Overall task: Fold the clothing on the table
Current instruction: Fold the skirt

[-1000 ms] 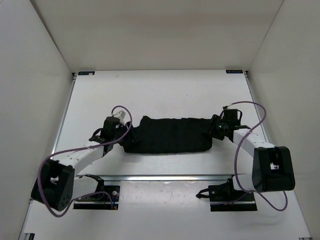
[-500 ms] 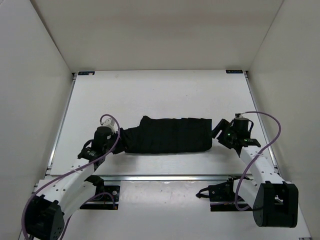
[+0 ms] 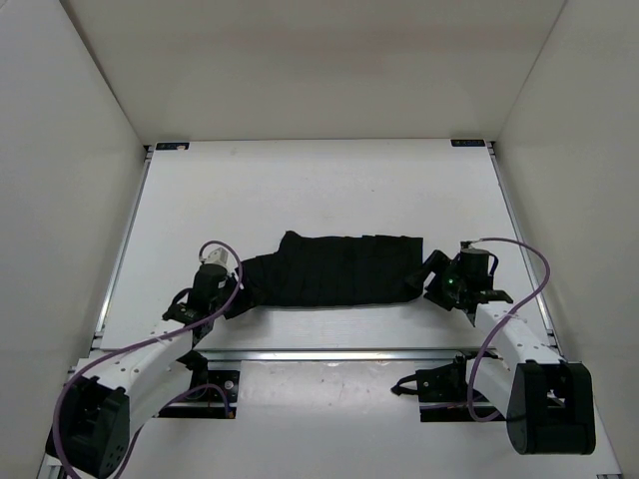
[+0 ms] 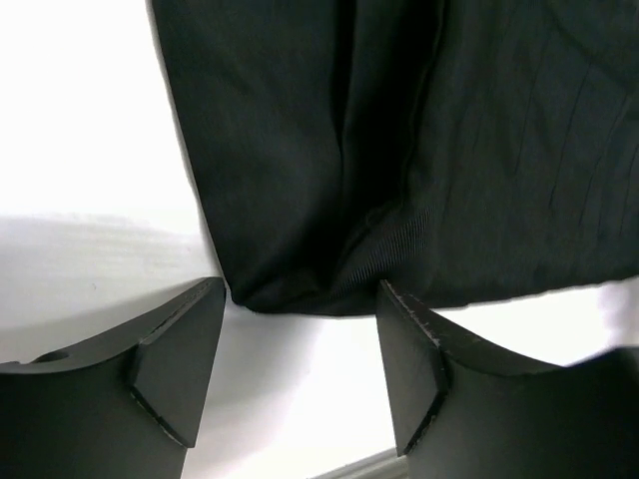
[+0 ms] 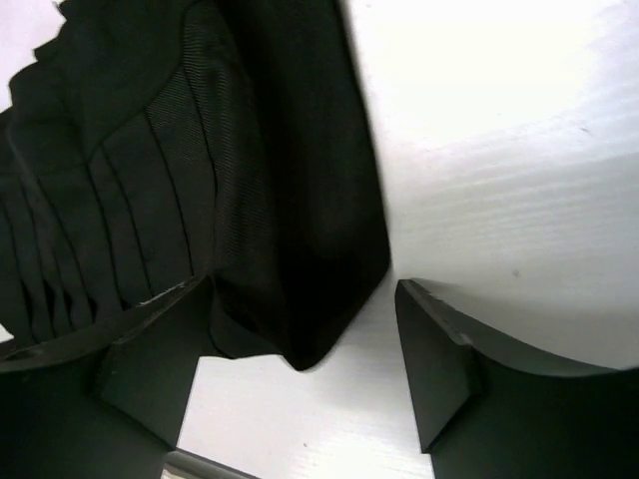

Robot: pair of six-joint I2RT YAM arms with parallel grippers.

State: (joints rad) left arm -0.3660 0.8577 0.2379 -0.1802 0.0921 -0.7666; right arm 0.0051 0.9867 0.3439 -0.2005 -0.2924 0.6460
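The clothing [image 3: 334,269] lies on the table [image 3: 300,190] as a long folded band. The left pincer [image 3: 233,290] sits at the clothing's near-left corner and the right pincer [image 3: 427,276] at its near-right corner. Both are spread and grasp nothing. A fold looks due next, which calls for pinching both corners.

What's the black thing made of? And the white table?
The clothing looks like soft matte black fabric: it slumps in folds, with pleat lines and fine ribbing up close. The table looks like smooth white laminate or painted board with a faint sheen; which one is unclear.
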